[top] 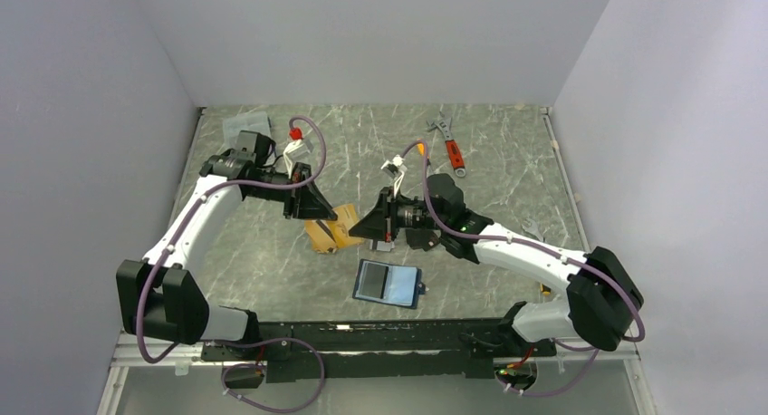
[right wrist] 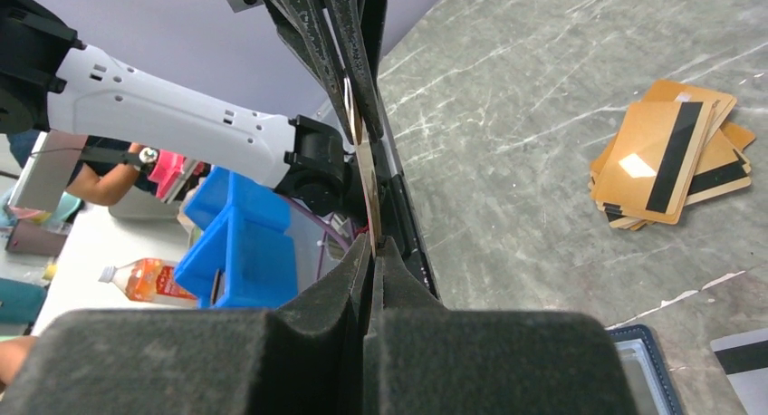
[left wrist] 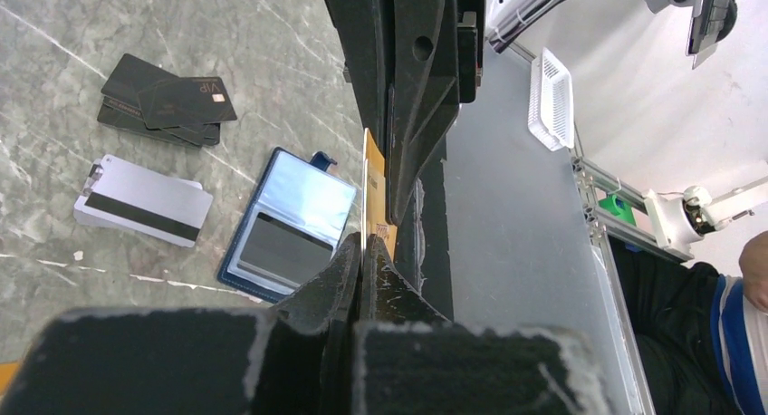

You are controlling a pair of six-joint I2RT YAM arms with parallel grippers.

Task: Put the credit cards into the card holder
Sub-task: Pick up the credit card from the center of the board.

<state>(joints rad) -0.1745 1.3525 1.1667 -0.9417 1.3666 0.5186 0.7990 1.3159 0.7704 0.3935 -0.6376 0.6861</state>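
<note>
The left hand and right hand were both clamped on one orange card, edge-on in the air just beyond the open holder on the table. It looked light, stiff and slick. A firm pinch on one short edge seemed best.

The table is viewed by the top external camera from high above and behind the arm bases, tilted down, so the card holder is shown small. The wrist views are taken at close range along the left gripper and right gripper, nearly level towards the other gripper. The holder is shared by all three views. The orange card pinched edge-on near it is shared by both wrist views.
</note>
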